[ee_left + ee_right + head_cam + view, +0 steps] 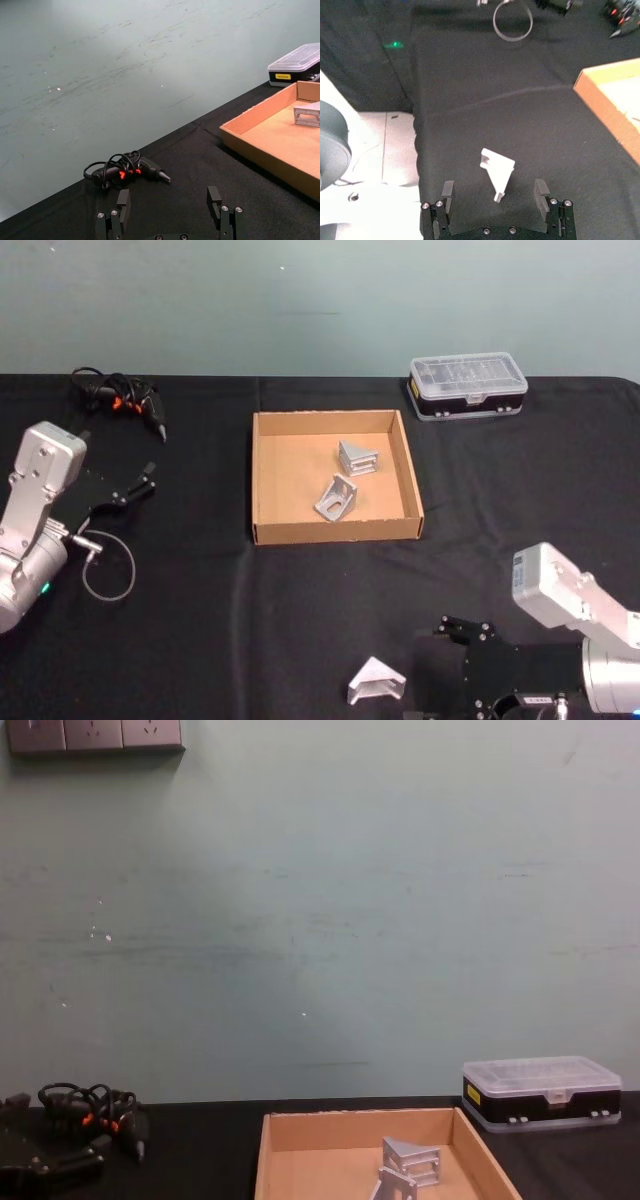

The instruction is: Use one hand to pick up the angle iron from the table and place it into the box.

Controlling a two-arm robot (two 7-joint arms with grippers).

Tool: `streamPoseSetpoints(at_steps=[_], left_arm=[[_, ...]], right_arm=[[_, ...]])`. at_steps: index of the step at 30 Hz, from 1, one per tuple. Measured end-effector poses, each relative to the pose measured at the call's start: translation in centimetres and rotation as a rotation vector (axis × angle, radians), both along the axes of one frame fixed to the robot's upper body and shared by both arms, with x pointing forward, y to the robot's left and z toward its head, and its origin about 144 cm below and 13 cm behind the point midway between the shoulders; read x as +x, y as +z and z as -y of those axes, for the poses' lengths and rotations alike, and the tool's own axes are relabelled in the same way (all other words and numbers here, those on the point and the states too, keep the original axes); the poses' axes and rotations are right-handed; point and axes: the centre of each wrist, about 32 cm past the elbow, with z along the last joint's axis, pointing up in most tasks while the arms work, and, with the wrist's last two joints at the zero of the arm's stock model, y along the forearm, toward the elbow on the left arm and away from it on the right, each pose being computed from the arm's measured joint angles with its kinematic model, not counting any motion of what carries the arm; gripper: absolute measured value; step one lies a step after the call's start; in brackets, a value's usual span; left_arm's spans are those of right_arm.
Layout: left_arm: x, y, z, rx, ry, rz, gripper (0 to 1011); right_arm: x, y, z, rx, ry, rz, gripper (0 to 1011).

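A silver angle iron (376, 681) lies on the black table (200, 640) near its front edge. My right gripper (437, 672) sits just to the right of it, open and holding nothing. In the right wrist view the angle iron (497, 170) lies just ahead of the open gripper (494, 192), roughly centred between its fingers. The tan cardboard box (335, 418) stands mid-table with two angle irons (358, 457) (336, 499) inside. My left gripper (140, 483) hangs open at the left, away from the box (260, 150).
A clear-lidded plastic case (467, 386) sits behind the box to the right. A black tool with orange marks and a coiled cable (120, 398) lies at the back left. A cable loop (108, 565) hangs by the left arm. The table's front edge (415, 150) is close to the angle iron.
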Motion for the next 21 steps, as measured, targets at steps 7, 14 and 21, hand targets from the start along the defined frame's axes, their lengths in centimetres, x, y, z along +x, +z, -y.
streamPoseSetpoints(at_steps=[7, 14, 21], left_arm=[[0.0, 0.0, 0.0, 0.0, 0.0, 0.0, 1005], [0.0, 0.0, 0.0, 0.0, 0.0, 0.0, 1004], [0.0, 0.0, 0.0, 0.0, 0.0, 0.0, 1005]], right_arm=[[0.4, -0.3, -0.6, -0.065, -0.004, -0.028, 1004], [0.9, -0.5, -1.2, -0.078, -0.026, -0.039, 1004], [1.4, -0.6, -1.9, -0.085, -0.033, -0.047, 1004]])
